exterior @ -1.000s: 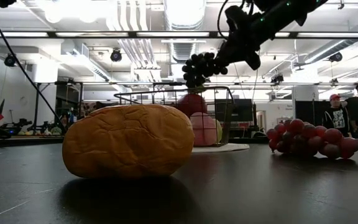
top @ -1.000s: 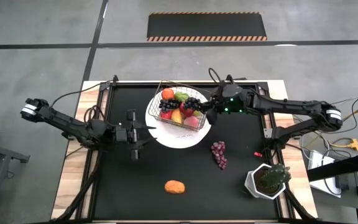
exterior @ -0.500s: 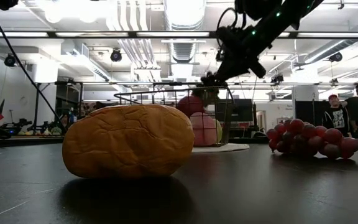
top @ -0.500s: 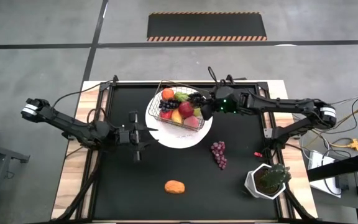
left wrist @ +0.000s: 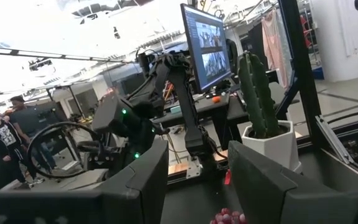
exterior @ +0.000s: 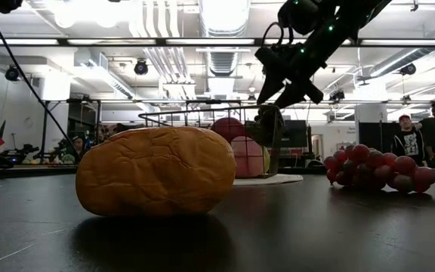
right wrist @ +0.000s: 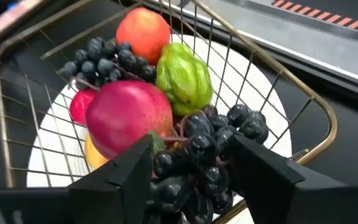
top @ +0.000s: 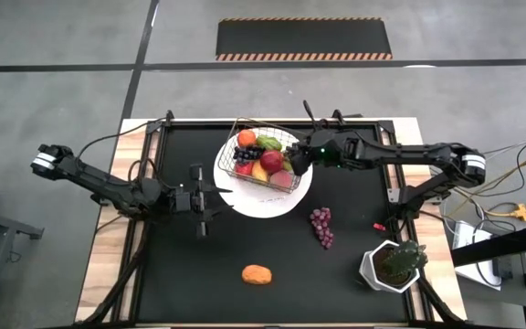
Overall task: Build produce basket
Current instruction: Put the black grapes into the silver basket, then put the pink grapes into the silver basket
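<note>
The wire basket (right wrist: 327, 122) stands on the round white plate (top: 263, 205) at the table's far middle. It holds a red apple (right wrist: 129, 112), a green pepper (right wrist: 183, 76), an orange fruit (right wrist: 143, 30) and a dark grape bunch (right wrist: 102, 57). My right gripper (top: 296, 163) is over the basket's right end, open above a second dark grape bunch (right wrist: 197, 155). My left gripper (top: 215, 195) waits open just left of the plate. A purple grape bunch (top: 321, 227) lies on the table. My right gripper has let go of the dark grape bunch (right wrist: 185, 142), its two fingers apart. The fingers slant down from the table's right side. The bunch lies below the fingers (exterior: 267, 127), down inside the basket's right end against the other produce.
An orange-brown lump (top: 257, 273) lies near the table's front middle, large in the low view (exterior: 157, 172). A potted plant in a white pot (top: 394, 263) stands at the front right. People show in the room beyond the table.
My right gripper has gone down and toward the table's left with the dark grape bunch. The bunch has come from above the basket's rim down into the basket's right end.
</note>
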{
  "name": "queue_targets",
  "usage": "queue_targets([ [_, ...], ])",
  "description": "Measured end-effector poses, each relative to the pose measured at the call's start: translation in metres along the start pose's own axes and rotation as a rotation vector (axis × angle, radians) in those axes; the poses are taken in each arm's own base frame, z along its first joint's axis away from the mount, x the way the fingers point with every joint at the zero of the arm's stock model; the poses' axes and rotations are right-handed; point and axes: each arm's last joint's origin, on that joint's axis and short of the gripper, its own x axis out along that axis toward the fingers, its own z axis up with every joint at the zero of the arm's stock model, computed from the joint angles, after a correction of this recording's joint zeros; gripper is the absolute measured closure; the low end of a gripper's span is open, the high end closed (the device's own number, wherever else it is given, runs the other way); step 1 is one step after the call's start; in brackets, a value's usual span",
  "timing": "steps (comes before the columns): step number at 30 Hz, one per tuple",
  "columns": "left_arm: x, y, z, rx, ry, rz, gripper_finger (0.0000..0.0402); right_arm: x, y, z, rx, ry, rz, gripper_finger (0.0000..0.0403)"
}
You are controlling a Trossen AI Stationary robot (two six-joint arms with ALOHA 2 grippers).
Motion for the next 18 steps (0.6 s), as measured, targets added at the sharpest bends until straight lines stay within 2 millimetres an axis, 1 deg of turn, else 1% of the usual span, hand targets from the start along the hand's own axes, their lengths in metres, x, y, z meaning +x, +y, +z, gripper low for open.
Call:
queue_targets([
  [6,0.0,0.0,0.0,0.0,0.0,0.0,0.0252,-0.013,0.001,0.009,0.013,-0.046,0.026,0.0183],
  [12,0.0,0.0,0.0,-0.002,0.001,0.0,0.0252,-0.028,0.003,0.017,0.021,-0.09,0.06,0.0183],
  [15,0.0,0.0,-0.001,-0.001,0.002,-0.001,0.0252,-0.032,0.009,0.018,0.006,-0.114,0.088,0.0183],
  [18,0.0,0.0,-0.001,-0.001,0.002,-0.001,0.0252,-0.032,0.02,0.018,-0.024,-0.169,0.146,0.0184],
])
